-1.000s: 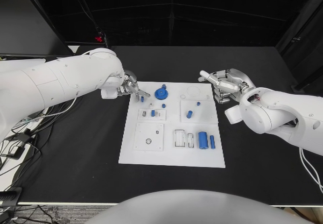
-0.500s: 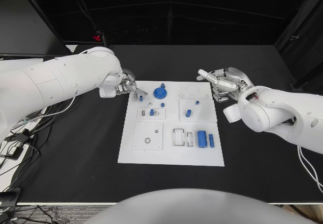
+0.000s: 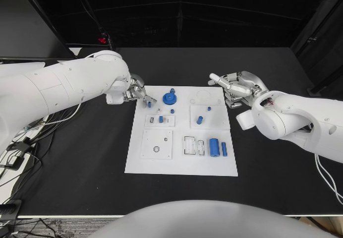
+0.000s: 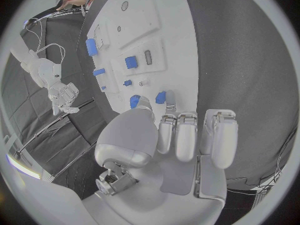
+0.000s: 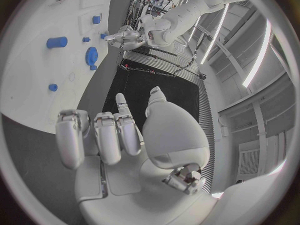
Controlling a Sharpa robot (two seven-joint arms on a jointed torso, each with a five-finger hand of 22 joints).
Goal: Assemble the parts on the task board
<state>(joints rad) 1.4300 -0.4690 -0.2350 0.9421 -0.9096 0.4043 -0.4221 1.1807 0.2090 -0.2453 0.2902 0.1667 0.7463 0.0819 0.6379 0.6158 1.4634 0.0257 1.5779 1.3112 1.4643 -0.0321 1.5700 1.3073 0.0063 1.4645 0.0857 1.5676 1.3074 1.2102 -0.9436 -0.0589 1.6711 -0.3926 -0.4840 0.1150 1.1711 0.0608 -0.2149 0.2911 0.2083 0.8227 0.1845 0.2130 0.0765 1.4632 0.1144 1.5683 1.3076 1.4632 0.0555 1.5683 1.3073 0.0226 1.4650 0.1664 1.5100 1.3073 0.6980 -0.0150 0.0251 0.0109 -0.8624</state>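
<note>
1 small part (image 3: 149, 104) is close to the left hand (image 3: 137, 92); if tilted, it could jam. The right hand (image 3: 234, 89) is held spread.

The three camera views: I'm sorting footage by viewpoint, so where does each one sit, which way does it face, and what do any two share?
Head view: on the robot's head, looking down at the task board; both arms enter, left hand and right hand at the board's far corners.
Left wrist view: behind the left hand, facing along the board; the right hand shows beyond it.
Right wrist view: behind the right hand, facing the board.
Shared: the blue gear shows in head and right wrist views.
</note>
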